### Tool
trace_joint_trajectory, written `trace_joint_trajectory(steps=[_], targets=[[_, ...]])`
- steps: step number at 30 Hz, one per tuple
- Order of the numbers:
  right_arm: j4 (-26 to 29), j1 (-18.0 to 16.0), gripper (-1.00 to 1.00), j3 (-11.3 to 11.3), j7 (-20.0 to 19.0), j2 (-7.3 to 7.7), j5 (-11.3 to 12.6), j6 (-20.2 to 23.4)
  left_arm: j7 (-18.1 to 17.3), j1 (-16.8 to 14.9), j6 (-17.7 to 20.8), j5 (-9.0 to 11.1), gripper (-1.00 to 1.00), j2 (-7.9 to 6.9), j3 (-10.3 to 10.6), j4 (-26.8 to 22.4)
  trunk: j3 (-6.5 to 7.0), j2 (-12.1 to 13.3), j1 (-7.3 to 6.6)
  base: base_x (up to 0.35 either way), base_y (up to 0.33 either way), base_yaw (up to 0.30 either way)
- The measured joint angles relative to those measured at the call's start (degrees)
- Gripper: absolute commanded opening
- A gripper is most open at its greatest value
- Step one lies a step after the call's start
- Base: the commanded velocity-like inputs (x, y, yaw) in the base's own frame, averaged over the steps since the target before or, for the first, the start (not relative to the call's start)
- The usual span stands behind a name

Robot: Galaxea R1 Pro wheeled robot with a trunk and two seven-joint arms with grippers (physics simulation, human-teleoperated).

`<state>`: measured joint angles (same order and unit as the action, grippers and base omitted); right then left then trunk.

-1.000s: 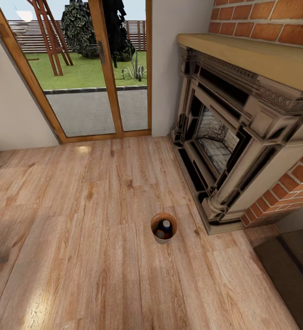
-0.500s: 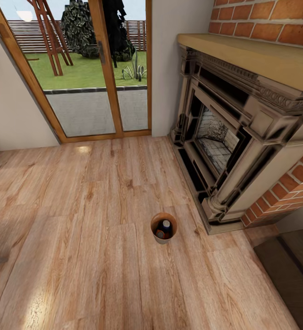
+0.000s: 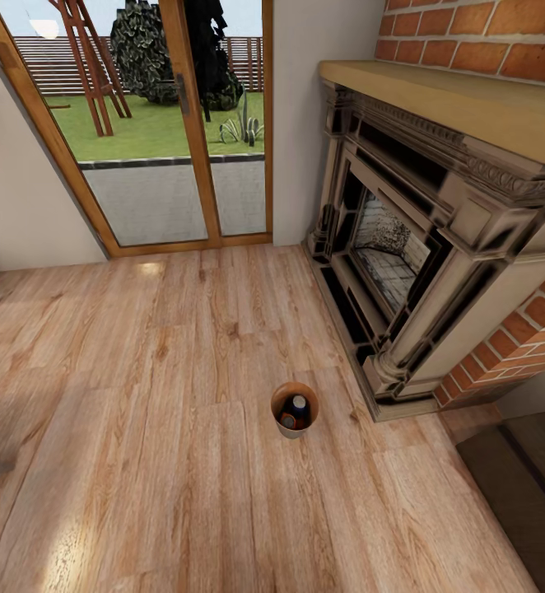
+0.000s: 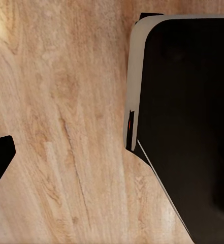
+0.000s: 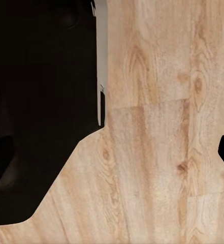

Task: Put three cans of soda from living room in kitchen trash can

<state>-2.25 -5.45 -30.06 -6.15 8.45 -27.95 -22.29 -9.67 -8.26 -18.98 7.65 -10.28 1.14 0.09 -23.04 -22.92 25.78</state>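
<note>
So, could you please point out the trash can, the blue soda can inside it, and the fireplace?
trash can (image 3: 276, 414): head view, on its orange-brown rim.
blue soda can (image 3: 299, 404): head view, on its silver top.
fireplace (image 3: 462, 202): head view, on its carved frame.

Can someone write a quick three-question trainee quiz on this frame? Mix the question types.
1. True or false: the trash can stands upright on the wood floor with cans inside it.
2. Multiple choice. What is nearest the trash can in the head view? A) the glass doors B) the base of the fireplace C) a sofa
3. Fill in: inside the bin, a dark blue can sits beside an ______ can.

Key:
1. True. The bin is upright, and at least two can tops show inside; a third cannot be made out.
2. B. The bin sits near the fireplace's front corner, apart from it.
3. Orange.
</note>
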Motion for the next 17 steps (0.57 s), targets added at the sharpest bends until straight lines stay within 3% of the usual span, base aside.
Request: trace_joint_trajectory(steps=[17], targets=[[0.0,0.0,1.00,0.0,0.0,-0.01,0.0,0.0,0.0,0.0,0.0,0.0,1.00,0.00,0.0,0.0,0.00,0.0,0.00,0.000,0.000,0.000]])
